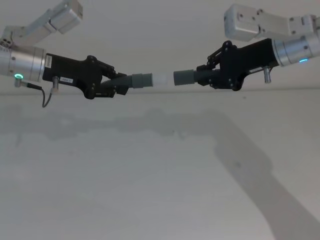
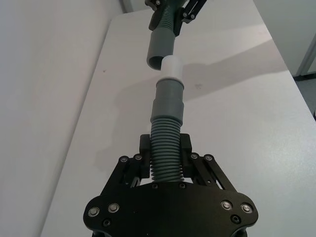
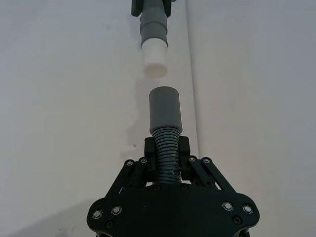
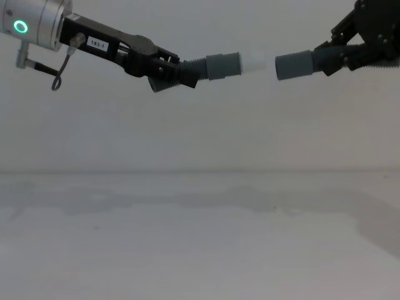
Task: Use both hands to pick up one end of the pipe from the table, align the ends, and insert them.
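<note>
Both pipe pieces hang in the air above the white table [image 1: 150, 190]. My left gripper [image 1: 117, 86] is shut on the ribbed part of the dark grey piece [image 1: 140, 80] whose whitish tip [image 1: 162, 80] points right. My right gripper [image 1: 202, 76] is shut on the ribs of the other piece, its smooth grey cuff [image 1: 183, 78] pointing left. Tip and cuff face each other with a small gap, the tip [image 4: 255, 63] near the cuff [image 4: 294, 65]. From the left wrist the tip [image 2: 173, 68] sits just beside the cuff's open mouth [image 2: 159, 49]; from the right wrist the cuff [image 3: 164, 109] stands short of the tip [image 3: 155, 57].
The table's far edge meets a pale grey wall [image 1: 160, 30] right behind the arms. In the left wrist view the table's right edge [image 2: 291, 74] borders a drop to the floor.
</note>
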